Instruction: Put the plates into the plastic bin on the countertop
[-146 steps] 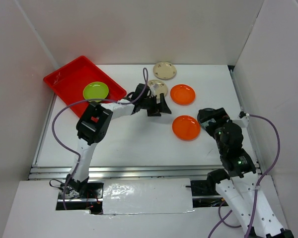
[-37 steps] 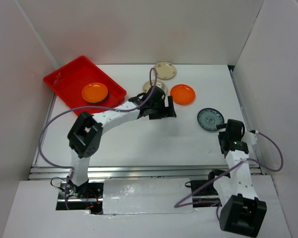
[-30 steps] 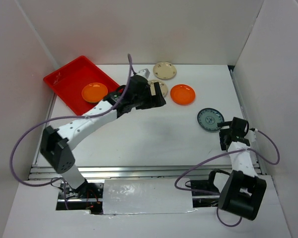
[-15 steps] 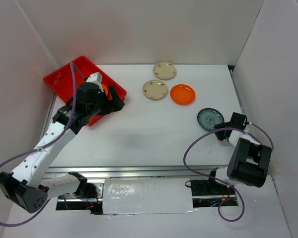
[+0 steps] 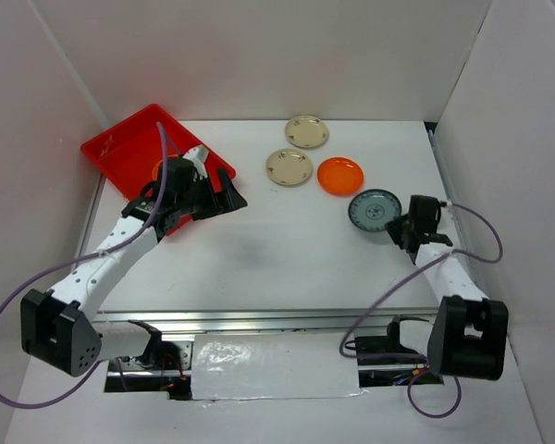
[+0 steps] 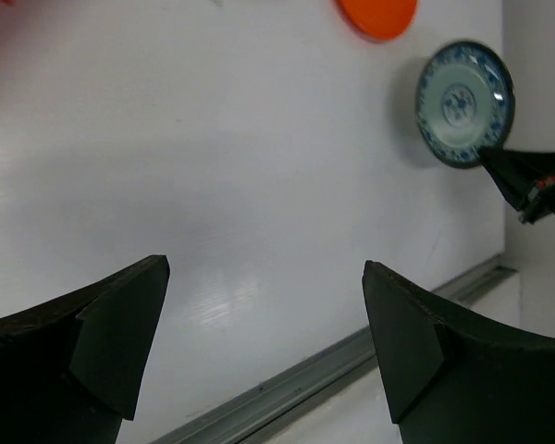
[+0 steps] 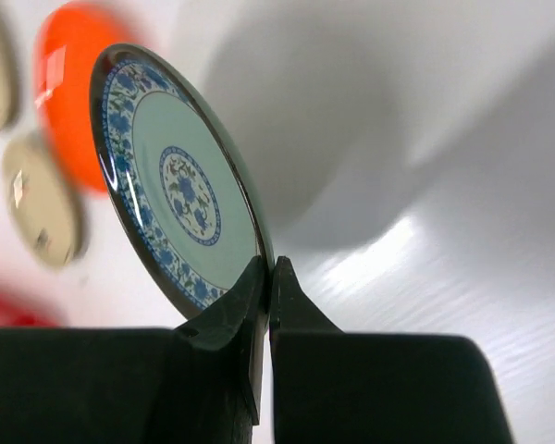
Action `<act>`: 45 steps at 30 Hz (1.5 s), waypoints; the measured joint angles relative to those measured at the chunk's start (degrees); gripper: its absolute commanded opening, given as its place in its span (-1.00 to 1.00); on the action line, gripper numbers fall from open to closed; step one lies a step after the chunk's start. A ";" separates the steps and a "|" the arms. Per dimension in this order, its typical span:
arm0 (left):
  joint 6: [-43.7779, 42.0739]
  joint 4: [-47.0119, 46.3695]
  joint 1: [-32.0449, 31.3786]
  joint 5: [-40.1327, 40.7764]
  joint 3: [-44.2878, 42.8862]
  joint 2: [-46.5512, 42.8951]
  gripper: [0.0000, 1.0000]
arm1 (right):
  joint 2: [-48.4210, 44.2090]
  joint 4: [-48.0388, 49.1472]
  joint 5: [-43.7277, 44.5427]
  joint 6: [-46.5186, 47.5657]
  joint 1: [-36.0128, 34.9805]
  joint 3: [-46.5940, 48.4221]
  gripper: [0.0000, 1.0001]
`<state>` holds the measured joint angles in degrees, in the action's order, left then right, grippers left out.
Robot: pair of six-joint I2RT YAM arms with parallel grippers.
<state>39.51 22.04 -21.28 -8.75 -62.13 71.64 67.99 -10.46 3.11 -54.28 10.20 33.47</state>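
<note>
1. Plastic bin (image 5: 120,148): back left corner of the countertop (image 5: 259,250).
2. Hidden plate (image 5: 157,170): in the bin, mostly under the left arm.
3. Left gripper (image 5: 229,192): at the bin's right corner.
4. Back plate (image 5: 306,130), middle plate (image 5: 289,167), third plate (image 5: 339,176): flat on the countertop, right of the bin. Middle plate is nearest the bin, third plate just beyond it.
5. Tilted plate (image 5: 370,211): farthest right of the bin, rim between the fingers of the right gripper (image 7: 266,277).

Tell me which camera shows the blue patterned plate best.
The right wrist view: the blue patterned plate is large in the frame, pattern sharp, its rim pinched by the right hand. Top external shows it small but whole; left wrist shows it small, at top right.
</note>
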 measured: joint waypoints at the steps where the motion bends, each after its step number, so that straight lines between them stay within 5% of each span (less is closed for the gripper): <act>1: 0.20 -2.29 0.17 -2.54 0.66 1.20 0.99 | -1.49 -1.66 1.53 0.87 -3.58 1.57 -1.00; 5: 2.95 -14.84 0.22 -14.82 2.16 8.48 0.99 | -3.69 -2.73 1.57 5.11 -15.04 7.61 -1.00; 12: 5.99 -24.70 -0.68 -25.00 1.70 15.65 0.99 | 2.49 -2.01 -12.04 9.46 -23.30 11.56 -1.00; 23: 2.78 -19.74 -0.98 -21.38 -2.27 21.33 0.77 | 3.91 2.89 -20.74 9.18 -29.90 12.00 -1.00; 24: 2.56 -18.91 -0.98 -20.96 -2.27 21.51 0.69 | 3.93 3.23 -21.03 9.16 -29.99 12.09 -1.00; 26: 2.27 -17.79 -0.90 -20.59 -2.27 21.66 0.12 | 4.44 3.80 -21.84 9.01 -30.27 12.63 -1.00; 28: 1.77 -17.68 -0.81 -20.70 -2.27 21.66 -0.74 | 5.68 4.74 -22.93 8.96 -30.91 13.55 -1.00; 30: 2.21 -18.16 -0.37 -22.53 -2.29 21.62 -1.00 | 7.32 4.48 -22.34 9.49 -31.41 14.21 -0.97; 31: 2.16 -18.75 0.02 -23.52 -2.49 21.46 -1.00 | 8.31 4.74 -23.26 8.70 -31.04 14.14 -0.89; 32: 1.81 -18.69 0.24 -23.34 -2.60 21.42 -1.00 | 9.51 6.25 -24.06 8.39 -30.84 14.21 -0.59; 33: 1.81 -18.53 0.63 -23.47 -2.60 21.42 -1.00 | 10.14 7.19 -25.03 7.93 -30.75 14.21 0.98; 39: 4.96 -16.06 5.95 -18.53 -1.97 19.93 -1.00 | 11.19 8.68 -29.03 7.80 -28.24 16.98 1.00; 45: 11.76 -13.18 28.81 -4.20 -2.05 16.44 -1.00 | 9.79 7.91 -24.41 9.14 -21.64 17.77 1.00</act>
<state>51.27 8.86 7.53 -12.95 -64.18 88.07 77.78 -2.55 -21.30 -45.15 -11.44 51.24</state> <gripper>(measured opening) 0.090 0.997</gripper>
